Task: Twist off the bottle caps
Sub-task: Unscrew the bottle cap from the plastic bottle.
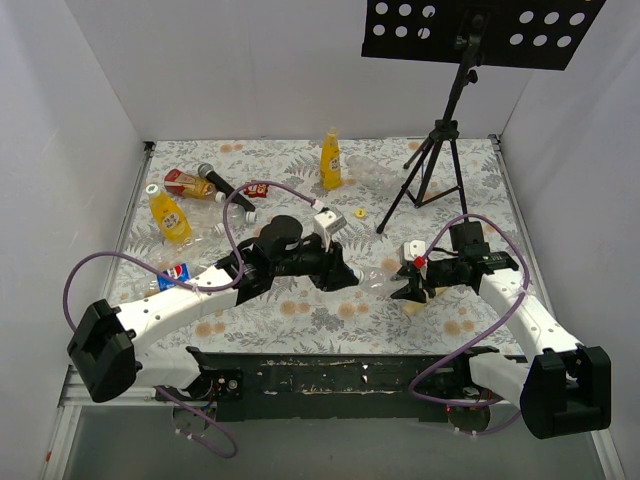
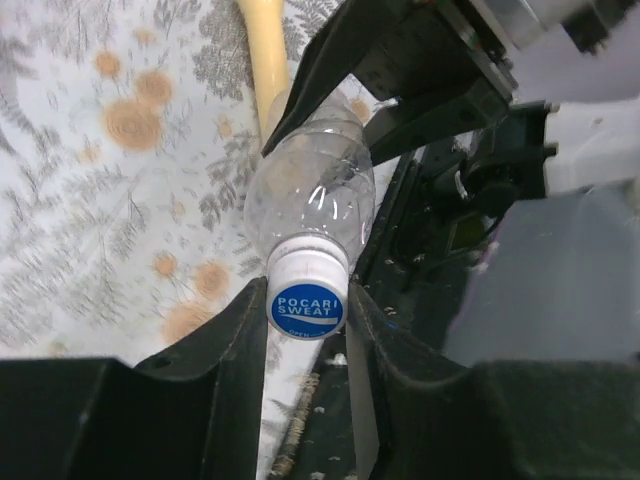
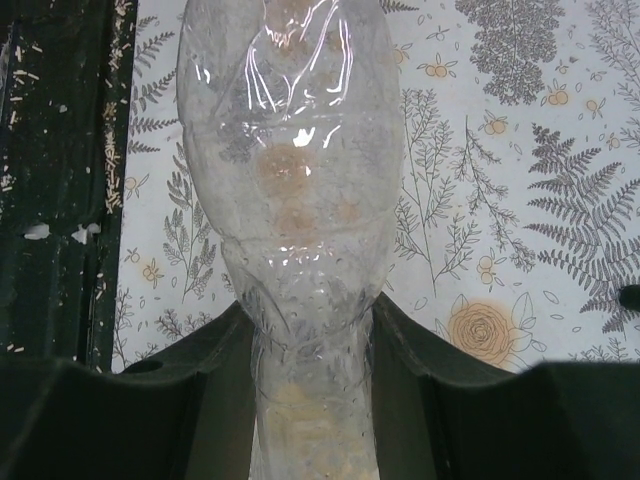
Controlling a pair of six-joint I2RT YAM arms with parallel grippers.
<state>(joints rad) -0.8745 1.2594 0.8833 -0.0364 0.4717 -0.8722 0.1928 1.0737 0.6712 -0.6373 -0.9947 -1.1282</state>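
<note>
Clear, thin, empty-looking bottle (image 2: 310, 195) seems light and crushable: the right gripper (image 3: 310, 345) pinches its body, while the left gripper (image 2: 308, 315) clamps its white cap (image 2: 307, 300), the stiffer hold.

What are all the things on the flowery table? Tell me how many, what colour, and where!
Clear bottles: several, see-through, one held between both arms at the middle, others lying at the left and back.
Bottle cap: one, white with a blue top, on the held bottle.
Orange-yellow bottles: two, one standing at the back, one lying at the left.
Red-labelled bottle: one, lying back left.
Loose cap: one, yellow, mid-table.
Microphone: one, black, back left.
Tripod: one, black, back right.
Tablecloth: one, flowery.
Left tool: shut on the bottle cap.
Right tool: shut on the held clear bottle.
</note>
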